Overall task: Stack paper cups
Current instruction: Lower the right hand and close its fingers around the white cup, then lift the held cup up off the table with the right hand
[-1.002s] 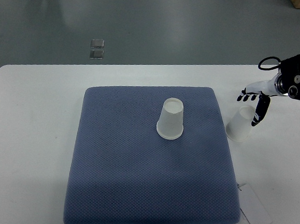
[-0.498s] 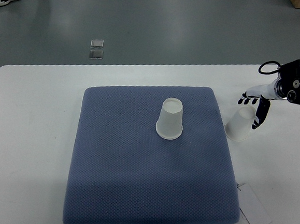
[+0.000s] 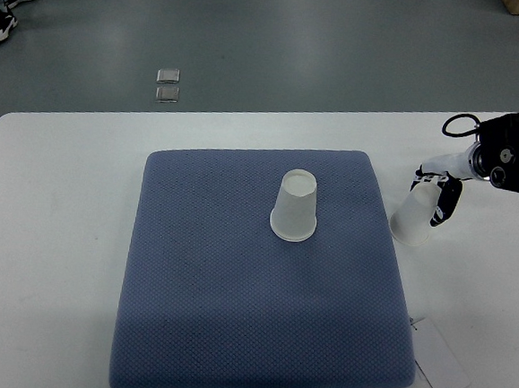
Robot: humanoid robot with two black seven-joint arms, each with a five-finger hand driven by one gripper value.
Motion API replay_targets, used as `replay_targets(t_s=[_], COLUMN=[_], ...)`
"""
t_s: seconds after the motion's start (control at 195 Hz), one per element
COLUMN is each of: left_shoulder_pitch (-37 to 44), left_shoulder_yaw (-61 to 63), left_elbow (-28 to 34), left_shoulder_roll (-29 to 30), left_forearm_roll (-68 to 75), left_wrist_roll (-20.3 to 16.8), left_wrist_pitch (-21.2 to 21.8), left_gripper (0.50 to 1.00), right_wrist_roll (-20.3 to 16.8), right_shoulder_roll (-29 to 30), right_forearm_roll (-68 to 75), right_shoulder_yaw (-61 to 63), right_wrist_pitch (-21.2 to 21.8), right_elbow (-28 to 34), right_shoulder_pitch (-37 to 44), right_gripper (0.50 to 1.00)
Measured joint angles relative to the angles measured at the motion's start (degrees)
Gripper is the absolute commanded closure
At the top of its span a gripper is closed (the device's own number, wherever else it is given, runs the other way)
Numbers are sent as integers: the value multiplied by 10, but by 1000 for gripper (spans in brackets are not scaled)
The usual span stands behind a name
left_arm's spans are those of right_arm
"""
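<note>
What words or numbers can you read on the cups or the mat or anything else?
There are none that can be read.
The cup on the mat: plain, no print visible.
The cup by the right hand: plain, no print visible.
The blue mat and the white table: no writing.
The white tag at the mat's corner: any print is too small to tell.

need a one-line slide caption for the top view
Right hand closing on an upturned white cup beside the blue textured mat; second cup inverted on it.
</note>
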Motion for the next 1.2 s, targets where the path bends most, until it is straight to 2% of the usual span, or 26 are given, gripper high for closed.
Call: replay_targets(t_s=[0.036,0.118,0.365,0.56,0.724,0.966,1.202], left_shoulder_pitch=[0,0,0,0,0,0,0], left_shoulder_yaw=[0,0,1,0,1,2,2], left_elbow=[0,0,0,0,0,-1,-3], left_shoulder_roll=[0,0,0,0,0,0,0], left_forearm_roll=[0,0,0,0,0,0,0], left_wrist_roll=[0,0,0,0,0,0,0], left_wrist_pitch=[0,0,0,0,0,0,0], left_gripper=[500,500,500,500,500,500,500], right_wrist_roll=[0,0,0,0,0,-31,-32], right_shoulder_roll=[0,0,-2,-14,-46,-101,-121], right_forearm_roll=[0,-1,1,5,5,0,-2], right_shoulder_yaw=[0,-1,-1,0,1,-5,-11], right_wrist_pitch=[0,0,2,20,77,212,231], right_elbow=[-1,-3,-6,-3,26,60,66], right_shoulder_pitch=[0,0,3,28,105,274,400], right_gripper=[893,901,899,893,889,879,877])
